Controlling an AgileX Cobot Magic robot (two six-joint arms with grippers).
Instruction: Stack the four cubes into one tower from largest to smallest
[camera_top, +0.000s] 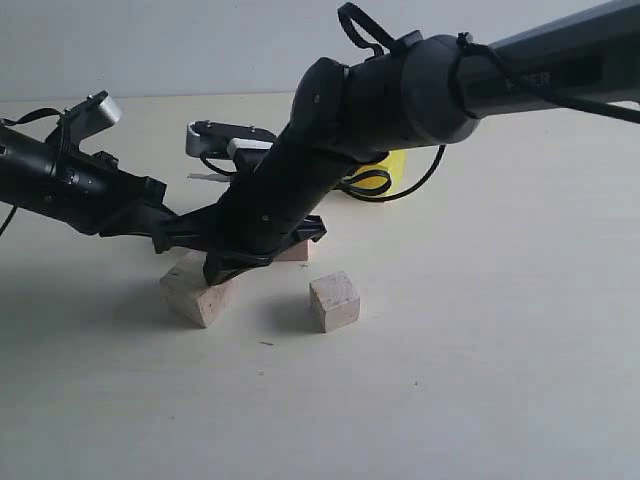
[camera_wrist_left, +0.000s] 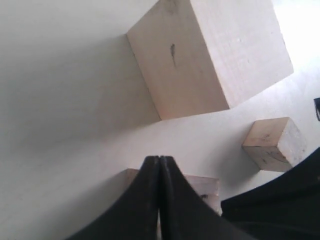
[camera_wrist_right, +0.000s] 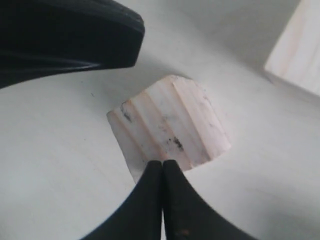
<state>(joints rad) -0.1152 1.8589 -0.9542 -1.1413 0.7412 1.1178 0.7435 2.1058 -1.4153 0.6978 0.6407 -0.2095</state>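
- Nothing is stacked yet: the four cubes lie apart on the table (camera_top: 500, 380), so the tower has no base built on.
- A mid-sized pale cube (camera_top: 198, 291) sits beneath both claws. A smaller pale cube (camera_top: 334, 301) stands near at its three o'clock, and a third pale cube (camera_top: 296, 251) is half hidden at one o'clock.
- The yellow cube (camera_top: 397, 168) lies farther back, also about one o'clock, mostly masked by the right arm (camera_top: 420, 90).
- The left claw (camera_wrist_left: 159, 167) is pressed together, pinching nothing, low over a pale cube.
- The right claw (camera_wrist_right: 162, 170) is likewise pressed together and empty (each must spread before any pick, I judge), its tips over a pale cube's edge.
- Both crowd one spot, probably because the cubes cluster there.
- Writing: only "PER" reads on the right arm.
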